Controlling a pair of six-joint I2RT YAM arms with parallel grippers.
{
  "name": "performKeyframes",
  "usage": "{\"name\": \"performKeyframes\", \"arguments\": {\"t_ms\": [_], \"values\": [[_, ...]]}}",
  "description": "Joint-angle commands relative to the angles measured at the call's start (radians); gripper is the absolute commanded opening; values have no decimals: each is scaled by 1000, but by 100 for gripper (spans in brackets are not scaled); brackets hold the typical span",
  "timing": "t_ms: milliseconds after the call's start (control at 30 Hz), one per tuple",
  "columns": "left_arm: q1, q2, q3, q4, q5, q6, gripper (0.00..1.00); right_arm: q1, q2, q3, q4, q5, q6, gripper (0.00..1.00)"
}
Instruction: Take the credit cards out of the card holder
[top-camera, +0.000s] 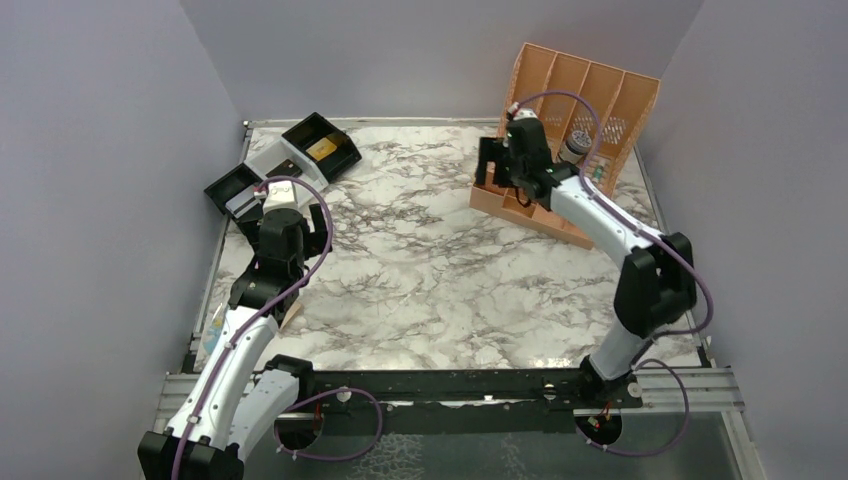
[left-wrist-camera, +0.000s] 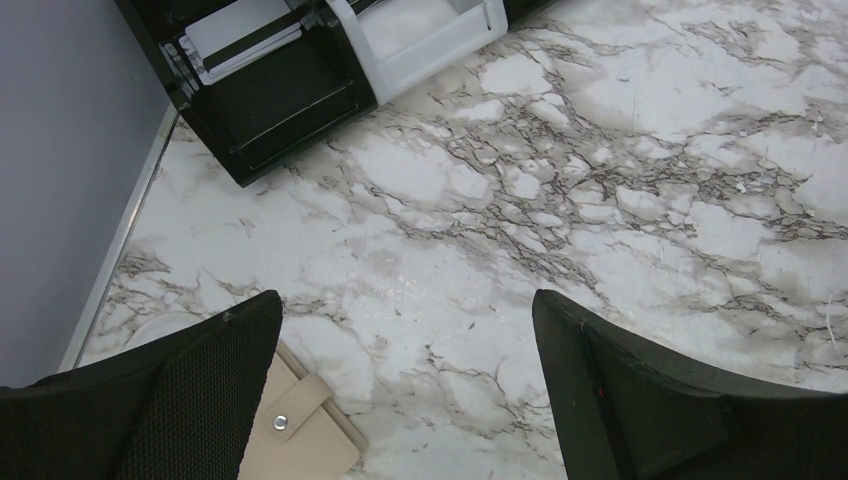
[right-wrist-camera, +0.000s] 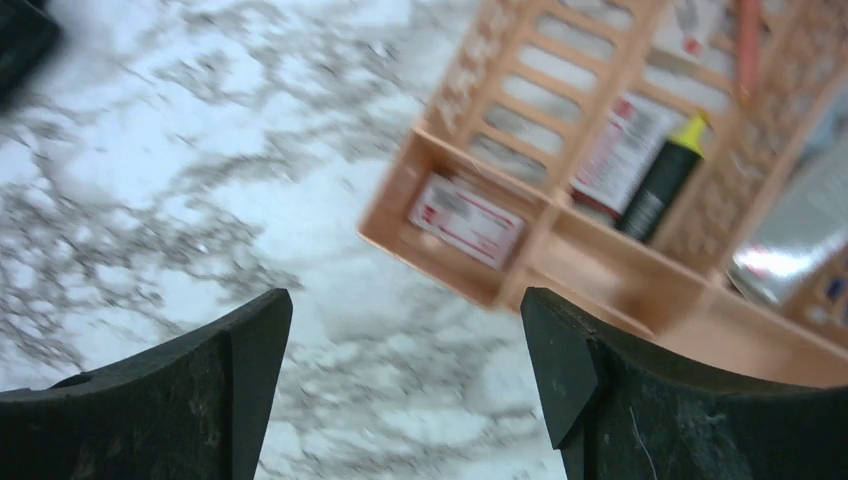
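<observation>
White arm links (top-camera: 600, 215), black joints (top-camera: 655, 285), looping purple cables (top-camera: 703, 290), black wedge-shaped fingers (left-wrist-camera: 190, 400)

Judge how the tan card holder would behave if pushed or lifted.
The card holder lies flat on the glossy marble table, so it would probably slide, not roll or tip. Its thin panel and snap tab suggest it is light and may flex if lifted by one edge.

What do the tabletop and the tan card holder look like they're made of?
The tabletop: glossy marble-look surface with grey veining, maybe printed laminate rather than stone. The card holder: matte tan leather or imitation, with a small metal-looking snap.
</observation>
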Motion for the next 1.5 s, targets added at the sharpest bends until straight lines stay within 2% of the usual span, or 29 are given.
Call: {"name": "performKeyframes", "arguments": {"t_ms": [0,200,333,467,600,767,1100,1467], "values": [[7,-11,1,13,15,12,99,61,182,236,-34,17,-37,86],[6,-26,-4,12,6,13,99,95,435,505,-58,181,-95,86],[6,-24,-4,13,7,13,99,99,565,608,-60,232,-179,86],[6,-23,-4,12,10,14,99,101,663,669,-70,462,-264,89],[6,-23,-4,11,9,14,99,86,667,603,-48,545,-281,91],[6,-25,-6,13,10,14,99,47,561,406,47,537,-262,91],[7,-23,-4,12,17,14,99,-78,454,236,83,505,-269,91],[6,-10,-3,13,28,12,99,-121,496,283,44,474,-258,91]]}}
